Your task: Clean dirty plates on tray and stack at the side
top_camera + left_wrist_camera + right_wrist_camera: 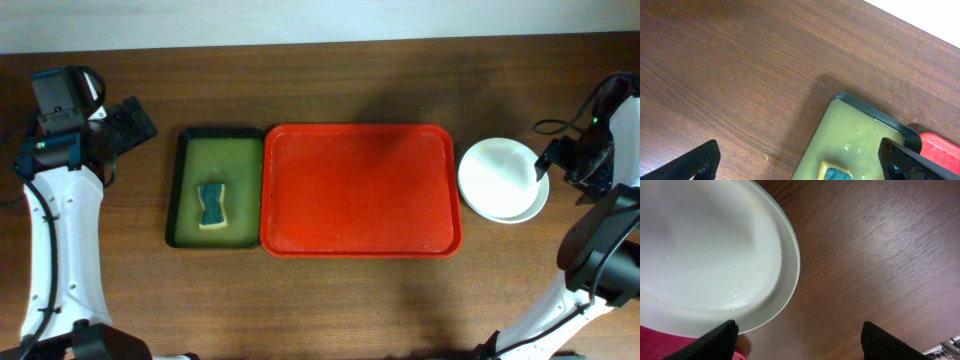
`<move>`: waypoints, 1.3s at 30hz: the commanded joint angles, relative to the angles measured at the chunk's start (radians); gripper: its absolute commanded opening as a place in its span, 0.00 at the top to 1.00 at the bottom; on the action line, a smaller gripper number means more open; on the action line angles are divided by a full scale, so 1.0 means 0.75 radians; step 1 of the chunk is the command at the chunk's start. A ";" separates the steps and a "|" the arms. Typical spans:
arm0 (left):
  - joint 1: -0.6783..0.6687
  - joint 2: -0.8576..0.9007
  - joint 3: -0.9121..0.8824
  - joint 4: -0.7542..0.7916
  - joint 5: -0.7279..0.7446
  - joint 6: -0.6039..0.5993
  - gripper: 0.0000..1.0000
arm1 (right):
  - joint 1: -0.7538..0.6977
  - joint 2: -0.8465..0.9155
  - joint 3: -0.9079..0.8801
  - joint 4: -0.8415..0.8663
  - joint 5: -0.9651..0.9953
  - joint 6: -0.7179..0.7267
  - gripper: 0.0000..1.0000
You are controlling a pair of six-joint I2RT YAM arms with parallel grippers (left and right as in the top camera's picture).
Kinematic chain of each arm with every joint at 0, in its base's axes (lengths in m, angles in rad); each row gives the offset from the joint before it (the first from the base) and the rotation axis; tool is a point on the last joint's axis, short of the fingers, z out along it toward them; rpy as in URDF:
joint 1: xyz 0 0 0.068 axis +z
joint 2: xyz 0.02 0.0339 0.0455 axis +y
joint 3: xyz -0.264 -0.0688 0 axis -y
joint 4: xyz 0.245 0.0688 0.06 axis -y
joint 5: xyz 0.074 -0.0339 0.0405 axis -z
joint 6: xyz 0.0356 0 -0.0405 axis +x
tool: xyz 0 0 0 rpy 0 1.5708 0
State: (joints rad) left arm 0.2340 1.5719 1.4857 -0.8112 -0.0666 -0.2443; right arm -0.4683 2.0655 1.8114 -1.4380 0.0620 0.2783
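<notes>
Beside tray (360, 190): plates (503, 178) stacked | left gripper (799, 155) wide, empty | right gripper (799, 330) wide, empty

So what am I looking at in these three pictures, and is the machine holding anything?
This is a robot with two white arms at a table. The wide picture comes from a camera overhead; the other two come from a camera on each wrist, so the black shapes at the bottom are its own fingers. On the table lie a red tray with nothing on it, a dark green tray holding a blue sponge, and a stack of plates, white on top, beside the red tray. The left gripper and the right gripper are both open and hold nothing.
</notes>
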 commanded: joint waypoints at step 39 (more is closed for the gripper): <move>-0.003 -0.003 0.009 0.002 -0.001 -0.012 0.01 | 0.678 -1.423 -0.060 0.207 -0.067 -0.581 0.01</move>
State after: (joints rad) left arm 0.2340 1.5719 1.4857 -0.8112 -0.0669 -0.2443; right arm 0.0444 1.0367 1.7603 -1.2816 0.0036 -0.1574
